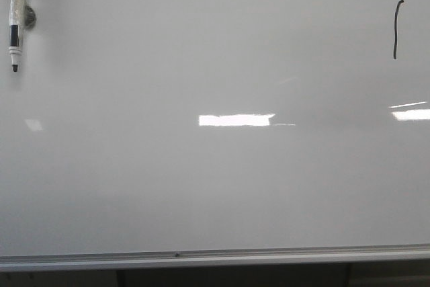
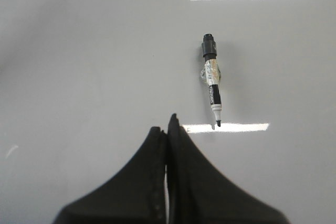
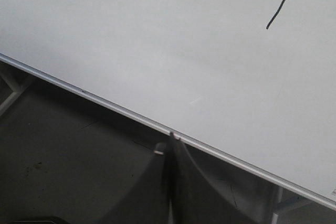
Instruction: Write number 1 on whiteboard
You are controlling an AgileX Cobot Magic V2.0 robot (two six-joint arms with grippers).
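The whiteboard (image 1: 215, 186) fills the front view, glossy white with a silver-grey frame along its near edge. The number 1 (image 1: 397, 29) is a thin black stroke at the far right, also seen in the right wrist view as number 1 (image 3: 284, 1). A marker pen (image 1: 17, 17) with a black cap lies at the far left, tip toward me. Neither gripper shows in the front view. My left gripper (image 2: 169, 124) is shut and empty over the board, just short of the marker pen (image 2: 212, 80). My right gripper (image 3: 171, 140) is shut and empty, over the frame edge (image 3: 105, 100).
Bright rectangular light reflections (image 1: 235, 119) lie across the board's middle and right. Off the board's near edge the right wrist view shows dark floor (image 3: 63, 171) and a table leg.
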